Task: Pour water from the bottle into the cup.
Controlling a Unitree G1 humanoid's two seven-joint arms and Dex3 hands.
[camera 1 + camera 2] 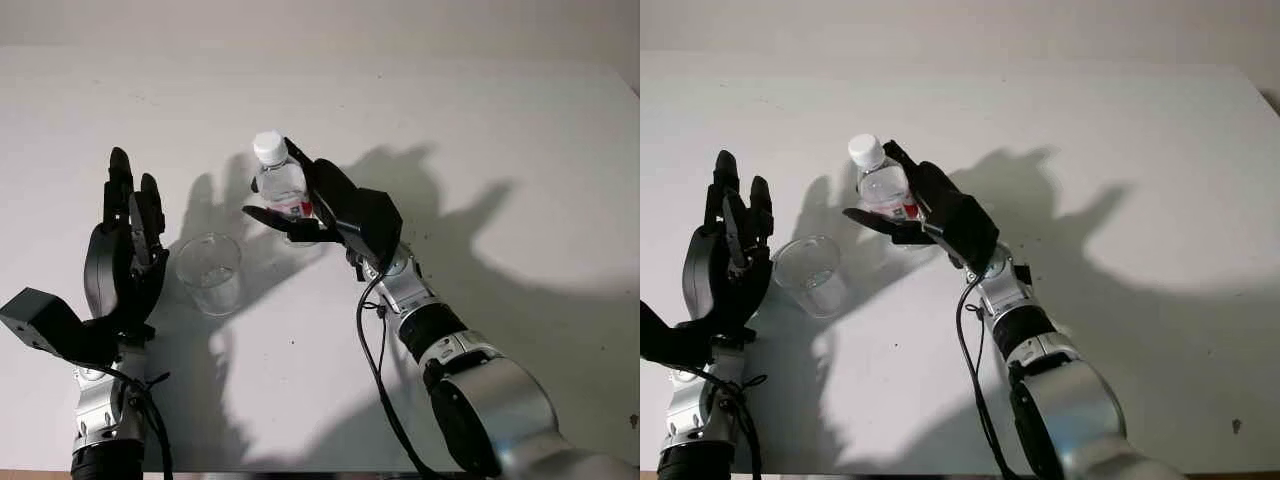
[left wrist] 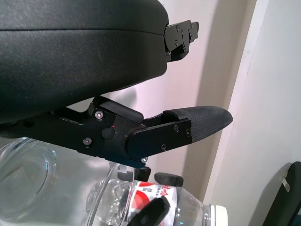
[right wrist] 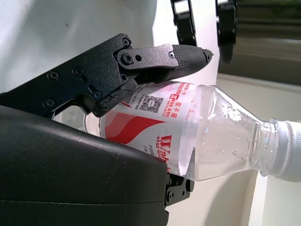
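While the cap stays on, no water can leave: cap (image 1: 267,146) looks white and seated on the neck.
Bottle: bottle (image 1: 281,186) upright, mid-tabletop, grasped by right hand (image 1: 325,205), fingers wrapped round the label.
Cup: cup (image 1: 210,272) clear, standing just nearer the front edge and left of the bottle.
Left hand: left hand (image 1: 128,240) open, beside the cup, holding nothing.
Doing it well: keep the grip on the label, bring the neck over the rim, tilt slowly.
Room: tabletop (image 1: 500,120) bare toward back and right edges; the left hand crowds the cup's left side.
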